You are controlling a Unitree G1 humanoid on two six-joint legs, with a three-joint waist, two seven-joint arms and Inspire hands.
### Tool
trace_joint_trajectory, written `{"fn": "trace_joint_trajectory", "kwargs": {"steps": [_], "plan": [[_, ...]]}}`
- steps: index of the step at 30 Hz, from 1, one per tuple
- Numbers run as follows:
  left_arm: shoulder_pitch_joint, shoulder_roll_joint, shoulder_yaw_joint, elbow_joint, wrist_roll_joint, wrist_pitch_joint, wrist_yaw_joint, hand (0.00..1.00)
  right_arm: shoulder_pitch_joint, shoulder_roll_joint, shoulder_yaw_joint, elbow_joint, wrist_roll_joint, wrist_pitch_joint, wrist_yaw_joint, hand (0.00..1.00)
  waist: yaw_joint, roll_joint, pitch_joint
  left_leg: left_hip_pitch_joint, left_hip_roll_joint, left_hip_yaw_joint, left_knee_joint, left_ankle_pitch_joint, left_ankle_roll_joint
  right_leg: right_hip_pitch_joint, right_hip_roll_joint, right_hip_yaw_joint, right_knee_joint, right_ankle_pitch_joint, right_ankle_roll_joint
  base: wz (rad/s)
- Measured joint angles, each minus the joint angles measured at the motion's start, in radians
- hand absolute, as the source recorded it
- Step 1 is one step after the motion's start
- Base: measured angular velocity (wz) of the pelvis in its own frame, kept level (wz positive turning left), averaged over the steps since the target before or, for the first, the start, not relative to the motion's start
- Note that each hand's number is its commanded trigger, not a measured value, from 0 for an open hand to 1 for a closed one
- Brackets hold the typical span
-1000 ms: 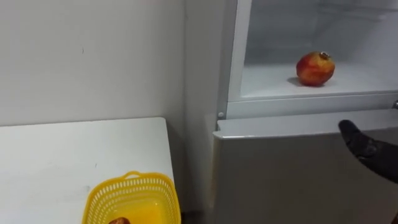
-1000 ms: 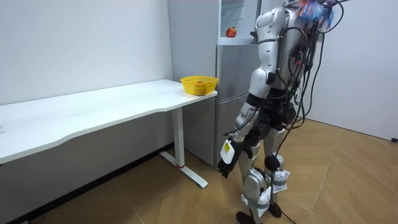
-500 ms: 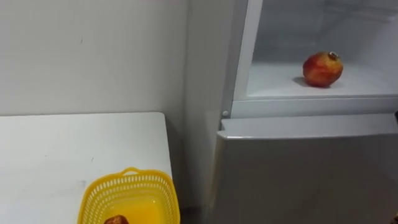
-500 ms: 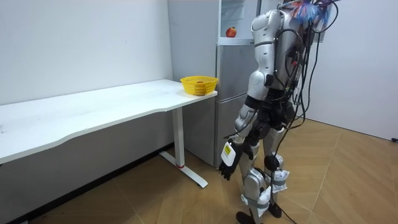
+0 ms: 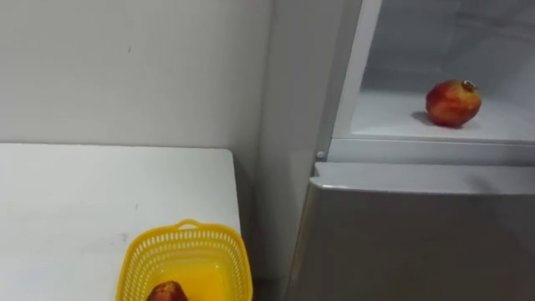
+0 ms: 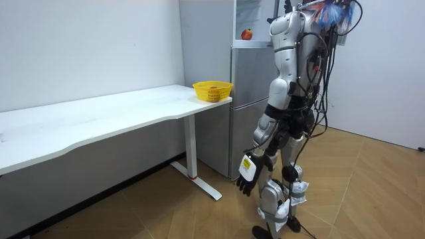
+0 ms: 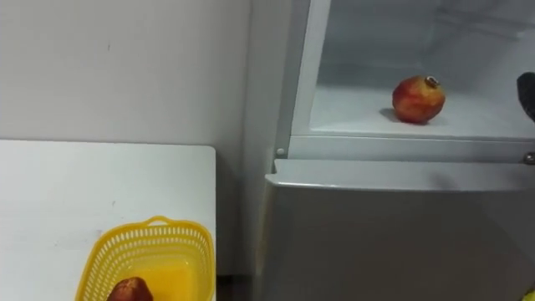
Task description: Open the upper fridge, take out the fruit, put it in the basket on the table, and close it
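**Red fruit sits on the top fridge shelf**

White wall fills the far left side, and a white table stands in front of it. A yellow basket sits on the near right corner of the table. A small red fruit lies inside the basket.

A grey fridge stands just to the right of the table. Its lower door is shut. The top part is open, and you can see a white shelf inside. The pomegranate rests on this shelf, toward the right. It is red with a bit of yellow, and its little crown points up and to the right. Nothing touches it.

The robot stands on the wood floor right in front of the fridge and faces it. The left hand hangs down low beside its leg, far from the fridge, with loose fingers that hold nothing. The right hand shows as a dark shape at the far right edge, level with the shelf and to the right of the pomegranate, not touching it. I cannot tell how its fingers are set.
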Motion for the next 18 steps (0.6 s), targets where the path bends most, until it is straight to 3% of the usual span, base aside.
{"fn": "trace_joint_trajectory", "kwargs": {"steps": [4, 5, 10, 15, 18], "plan": [[0.015, 0.004, 0.000, -0.027, -0.001, 0.002, 0.000, 0.00, -0.031, -0.023, 0.006, 0.074, 0.074, 0.013, 0.051, 0.00, 0.005, -0.008, 0.0028, 0.002, 0.000, -0.013, 0.006, 0.000, 0.000, 0.005, 0.000, -0.005, 0.001, 0.000, 0.000, 0.09], [0.015, 0.009, 0.001, -0.027, -0.001, 0.004, 0.000, 0.00, -0.050, -0.031, 0.016, 0.111, 0.114, 0.017, 0.066, 0.00, 0.006, -0.008, 0.0071, 0.002, 0.000, -0.016, 0.010, 0.000, 0.001, 0.010, -0.001, -0.010, 0.001, 0.000, 0.000, 0.07], [0.016, 0.015, 0.030, -0.060, 0.003, 0.009, -0.004, 0.00, -0.115, -0.073, 0.048, 0.224, 0.209, 0.058, 0.172, 0.00, 0.005, -0.008, 0.0079, -0.007, 0.001, -0.037, 0.013, -0.001, 0.000, 0.009, -0.003, -0.029, 0.009, 0.000, 0.000, 0.12], [0.042, 0.015, 0.044, -0.085, 0.002, 0.051, -0.017, 0.00, -0.231, -0.122, 0.083, 0.391, 0.392, 0.109, 0.234, 0.00, 0.002, -0.004, 0.0040, -0.017, 0.000, -0.047, 0.023, -0.001, 0.000, 0.010, -0.002, -0.039, 0.012, -0.001, 0.001, 0.05], [0.064, 0.018, 0.044, -0.095, 0.002, 0.065, -0.017, 0.00, -0.253, -0.124, 0.095, 0.393, 0.447, 0.123, 0.241, 0.00, 0.000, 0.003, -0.0018, -0.020, -0.001, -0.051, 0.025, -0.001, 0.000, 0.010, -0.003, -0.052, 0.012, -0.001, 0.001, 0.05]]}}
